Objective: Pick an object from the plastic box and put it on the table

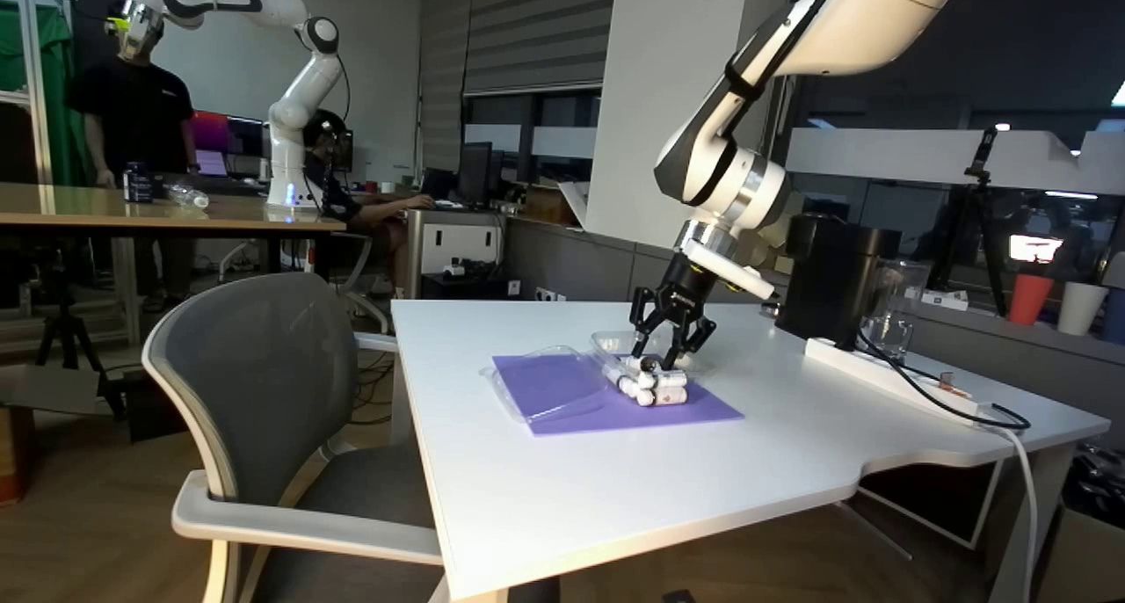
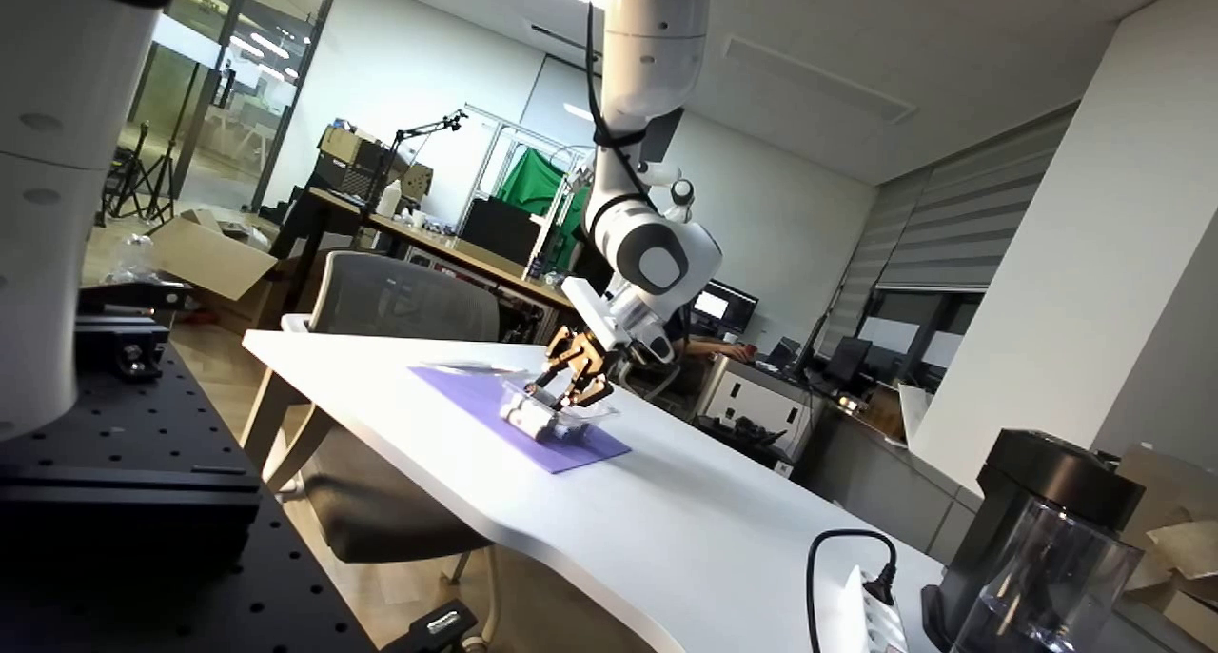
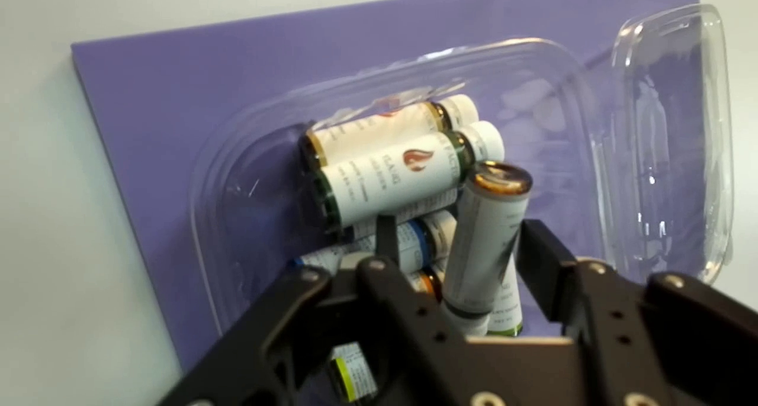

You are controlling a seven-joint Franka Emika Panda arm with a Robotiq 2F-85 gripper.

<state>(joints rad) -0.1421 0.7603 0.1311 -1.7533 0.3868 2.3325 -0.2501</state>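
The clear plastic box (image 3: 521, 44) holds several small bottles with white labels. It also shows in both exterior views (image 1: 606, 337) (image 2: 601, 411). My gripper (image 3: 459, 231) points down into the box with its fingers apart. A tilted bottle (image 3: 488, 240), amber base up and white cap down, stands between the fingers, close to the right-hand finger; a gap separates it from the left-hand one. I cannot tell if it touches the right-hand finger. A green-ended bottle (image 3: 391, 178) lies beyond the left-hand finger. The gripper also shows in both exterior views (image 1: 652, 359) (image 2: 550, 395). The white table (image 1: 773, 436) surrounds the mat.
A purple mat (image 1: 562, 424) lies under the box. A clear lid (image 3: 675, 151) lies beside the box, partly on the mat. A black appliance (image 1: 826, 273) and a white power strip (image 1: 879, 376) with a black cable stand on the table. A grey chair (image 1: 255, 392) stands at its edge.
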